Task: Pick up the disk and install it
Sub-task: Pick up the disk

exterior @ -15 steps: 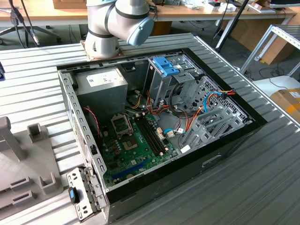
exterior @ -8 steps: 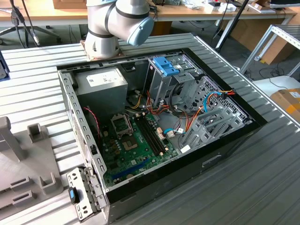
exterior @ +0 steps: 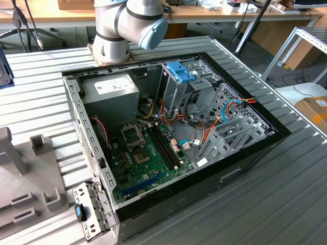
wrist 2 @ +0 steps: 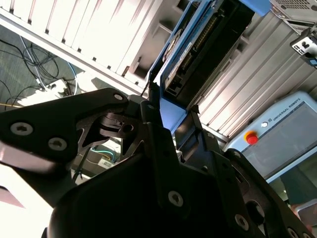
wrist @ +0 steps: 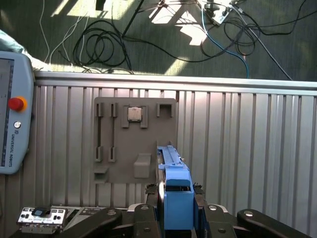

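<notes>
Disk (wrist: 176,191) in hand (wrist: 177,220), both wrist views

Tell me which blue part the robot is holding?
The blue-framed disk, clamped between the fingers in the second wrist view. The other blue piece, a latch, sits atop the grey cage.

Work surface: ribbed silver-grey metal tabletop (exterior: 286,204), slats running lengthwise, brightly and evenly lit. Floor, first wrist view: dark grey-green carpet (wrist: 74,20) beyond the table's edge, strewn with loose black cables (wrist: 104,42), one light-blue cable (wrist: 241,57) and a white power strip (wrist: 220,12), and crossed by hard patches of sunlight (wrist: 173,15). Furniture, exterior view: light wooden desk (exterior: 46,18) along the far side; grey metal rack frame (exterior: 311,34) and brown cardboard box (exterior: 314,109) at the exterior view's right.
</notes>
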### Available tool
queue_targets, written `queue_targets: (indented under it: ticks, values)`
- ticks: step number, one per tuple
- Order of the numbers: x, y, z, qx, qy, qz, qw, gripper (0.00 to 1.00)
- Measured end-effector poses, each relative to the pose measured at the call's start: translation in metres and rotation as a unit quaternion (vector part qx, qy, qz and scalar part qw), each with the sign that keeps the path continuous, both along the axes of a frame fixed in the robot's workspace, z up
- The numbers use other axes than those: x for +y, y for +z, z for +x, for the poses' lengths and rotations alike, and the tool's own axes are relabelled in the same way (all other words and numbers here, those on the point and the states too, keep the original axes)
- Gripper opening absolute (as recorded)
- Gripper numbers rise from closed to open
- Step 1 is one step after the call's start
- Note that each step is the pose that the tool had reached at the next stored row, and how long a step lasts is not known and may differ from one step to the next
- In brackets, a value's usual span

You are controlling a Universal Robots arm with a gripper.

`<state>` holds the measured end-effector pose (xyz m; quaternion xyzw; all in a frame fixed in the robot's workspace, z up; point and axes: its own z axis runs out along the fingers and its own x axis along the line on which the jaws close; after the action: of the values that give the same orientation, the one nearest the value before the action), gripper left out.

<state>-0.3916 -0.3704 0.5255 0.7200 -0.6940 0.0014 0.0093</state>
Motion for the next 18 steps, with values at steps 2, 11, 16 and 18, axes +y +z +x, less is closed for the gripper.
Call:
queue_targets:
  ticks: [2,11,16,18]
  values:
    - [0.0000,-0.0001,0.0014,0.0000,0.000,0.0000,1.0000,0.36]
    - [0.0000,0.0000,0.0083,0.0000,0.000,0.0000,1.0000,0.36]
    - [0.0000,0.0000,0.0102,0.0000,0.000,0.0000,1.0000,0.36]
    - [0.0000,0.0000,0.0109,0.0000,0.000,0.0000,1.0000,0.36]
